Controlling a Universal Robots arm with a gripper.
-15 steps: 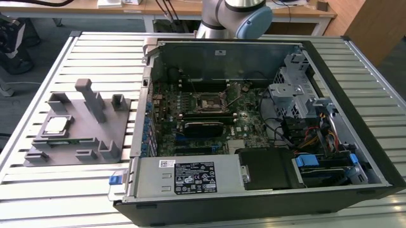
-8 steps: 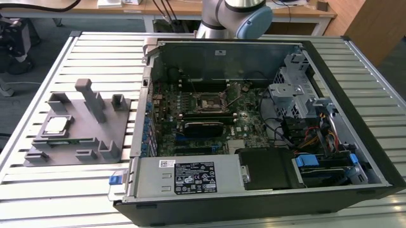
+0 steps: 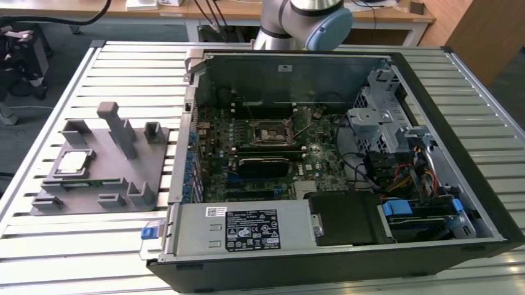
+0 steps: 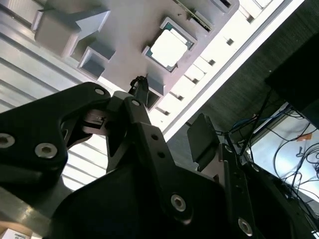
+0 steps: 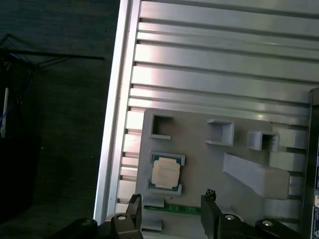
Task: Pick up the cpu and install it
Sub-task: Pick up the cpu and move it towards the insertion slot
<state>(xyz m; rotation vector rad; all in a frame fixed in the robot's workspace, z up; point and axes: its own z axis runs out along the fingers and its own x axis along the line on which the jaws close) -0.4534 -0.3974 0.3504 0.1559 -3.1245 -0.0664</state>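
Nothing done yet, pick and install both remain. The cpu (image 3: 72, 162) lies in a pocket of the grey holder (image 3: 110, 173), untouched. The gripper (image 5: 172, 199) hangs over the holder, black fingers spread apart and empty. The socket (image 3: 271, 132) in the case beside the holder looks vacant. Cpu is flat and square with a shiny lid and dark rim; holder is matte, blocky plastic.

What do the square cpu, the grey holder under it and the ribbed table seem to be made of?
The small square silver-topped cpu: probably a metal lid, satin and pale, catching light, with a dark greenish rim. The flat grey holder with raised blocks: matte plastic, perhaps; even dull grey, no glare. The ribbed silver table: likely aluminium, with bright streaks along its slats.
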